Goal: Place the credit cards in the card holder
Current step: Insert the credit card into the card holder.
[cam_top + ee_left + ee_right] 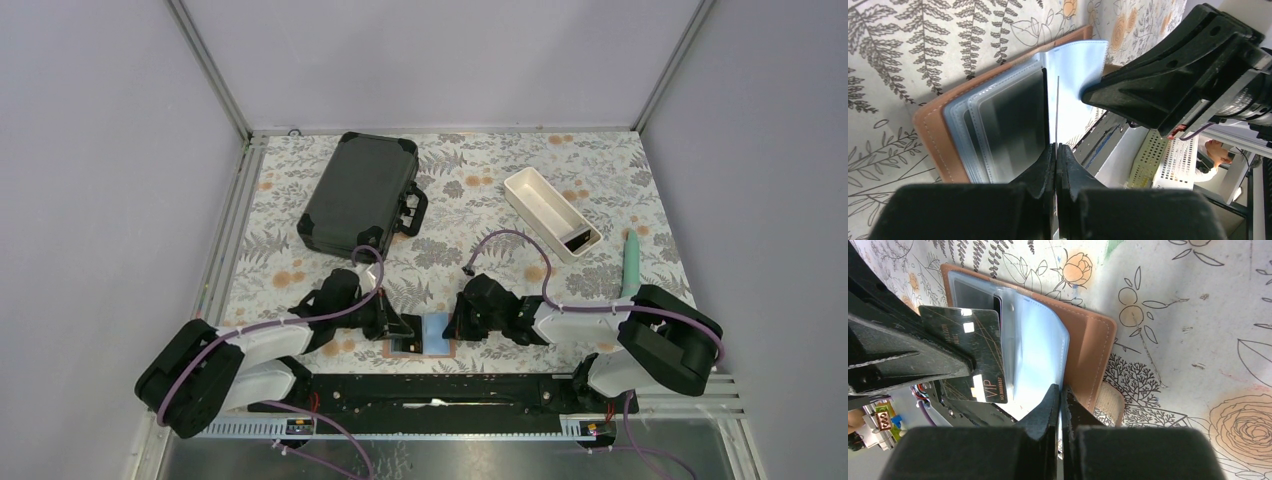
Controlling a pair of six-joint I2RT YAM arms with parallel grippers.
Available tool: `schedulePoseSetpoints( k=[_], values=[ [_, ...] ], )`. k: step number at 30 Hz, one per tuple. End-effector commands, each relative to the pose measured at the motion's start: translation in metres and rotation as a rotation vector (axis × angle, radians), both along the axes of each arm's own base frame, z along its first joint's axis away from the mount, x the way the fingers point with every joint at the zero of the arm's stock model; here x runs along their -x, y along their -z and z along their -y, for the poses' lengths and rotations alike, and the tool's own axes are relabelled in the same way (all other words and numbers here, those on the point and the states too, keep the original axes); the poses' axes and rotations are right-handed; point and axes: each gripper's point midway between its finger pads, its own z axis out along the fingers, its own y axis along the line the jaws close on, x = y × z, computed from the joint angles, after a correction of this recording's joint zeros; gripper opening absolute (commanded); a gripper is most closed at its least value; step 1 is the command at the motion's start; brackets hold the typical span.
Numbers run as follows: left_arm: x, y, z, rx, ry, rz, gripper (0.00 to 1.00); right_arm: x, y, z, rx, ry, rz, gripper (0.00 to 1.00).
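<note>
The card holder (447,348) lies open near the table's front edge, tan outside (1093,355) with pale blue and clear pockets inside. A dark card (1013,120) sits in one clear pocket. My left gripper (1056,150) is shut on a black credit card, seen edge-on (1056,110) in the left wrist view. In the right wrist view that card shows as a black VIP card (973,355) held tilted above the pockets. My right gripper (1060,390) is shut on the edge of a pale blue page (1040,350), holding it up from the right. Both grippers meet over the holder (400,325), (458,322).
A large black hard case (360,195) lies at the back left. A long white tray (550,212) stands at the back right, with a teal pen-like object (631,262) near the right edge. The arms' black mounting rail (440,390) runs just in front of the holder.
</note>
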Motion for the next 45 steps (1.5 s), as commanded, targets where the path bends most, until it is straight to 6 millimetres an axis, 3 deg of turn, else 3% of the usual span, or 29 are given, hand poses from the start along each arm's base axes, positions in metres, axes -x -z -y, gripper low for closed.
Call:
schedulePoseSetpoints(
  k=[1,45],
  values=[
    [-0.003,-0.003,0.005,0.035,0.02,0.019,0.0,-0.007,-0.003,-0.003,0.021,0.003,0.032,0.0],
    [-0.005,0.019,0.01,0.027,0.027,0.013,0.0,-0.008,-0.004,-0.004,0.031,-0.002,0.03,0.0]
  ],
)
